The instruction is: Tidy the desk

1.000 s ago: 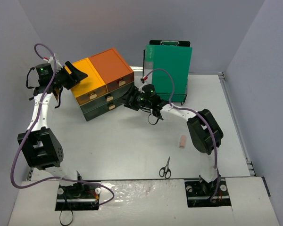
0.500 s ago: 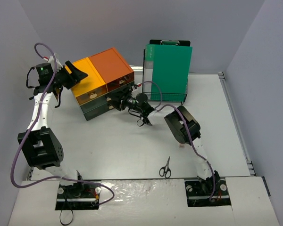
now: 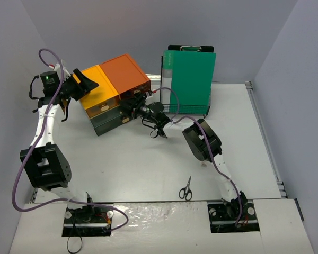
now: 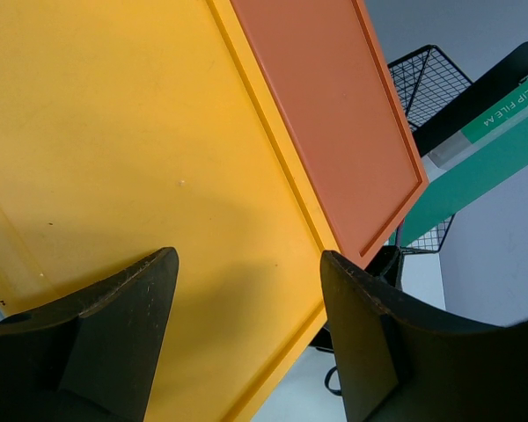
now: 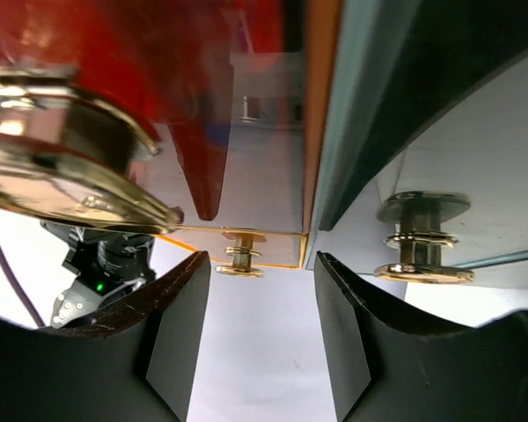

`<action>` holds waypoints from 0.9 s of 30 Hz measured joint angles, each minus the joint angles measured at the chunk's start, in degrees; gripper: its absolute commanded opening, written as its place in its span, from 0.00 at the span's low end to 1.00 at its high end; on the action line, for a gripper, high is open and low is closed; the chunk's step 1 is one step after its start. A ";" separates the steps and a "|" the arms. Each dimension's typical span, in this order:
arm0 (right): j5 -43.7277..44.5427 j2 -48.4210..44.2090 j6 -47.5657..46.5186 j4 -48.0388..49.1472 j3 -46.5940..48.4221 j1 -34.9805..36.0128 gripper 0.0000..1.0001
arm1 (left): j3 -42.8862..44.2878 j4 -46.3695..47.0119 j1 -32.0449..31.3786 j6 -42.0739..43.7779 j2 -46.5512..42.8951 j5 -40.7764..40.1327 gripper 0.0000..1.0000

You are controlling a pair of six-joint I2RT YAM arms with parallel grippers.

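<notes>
The white desk (image 3: 148, 159) carries a dark drawer unit (image 3: 114, 92) with a yellow (image 4: 114, 132) and an orange (image 4: 334, 114) top. My left gripper (image 3: 90, 84) hovers open just above the yellow top (image 3: 98, 90), nothing between its fingers (image 4: 361, 334). My right gripper (image 3: 130, 107) is pressed close to the unit's front, by the orange drawer. In the right wrist view it (image 5: 260, 290) stands open and empty. A big brass knob (image 5: 57, 167) looms just above its left finger, and two more brass knobs (image 5: 239, 257) (image 5: 422, 242) show farther off.
A green clip file (image 3: 190, 76) stands in a black wire rack (image 3: 201, 108) right of the drawer unit. Small scissors (image 3: 185, 188) lie near the front edge. My right arm's elbow (image 3: 201, 140) is folded over the desk's middle. Grey walls close in on three sides.
My right arm has swung left, bringing its gripper from beside the wire rack up to the drawer unit's front, and its jaws have narrowed a little. The left arm has not moved.
</notes>
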 measured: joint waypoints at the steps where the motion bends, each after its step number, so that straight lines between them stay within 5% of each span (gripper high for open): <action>1: -0.11 0.00 -0.09 -0.17 -0.09 0.09 0.47 | 0.04 -0.02 0.00 0.00 0.03 0.01 0.63; 14: -1.56 -1.90 -5.43 -9.41 -6.83 1.03 0.46 | 0.63 -0.42 0.00 0.00 0.46 0.05 0.63; 27: -1.29 -1.88 -7.78 -16.11 0.10 -1.79 0.46 | 1.25 -0.55 0.00 0.03 0.95 0.08 0.63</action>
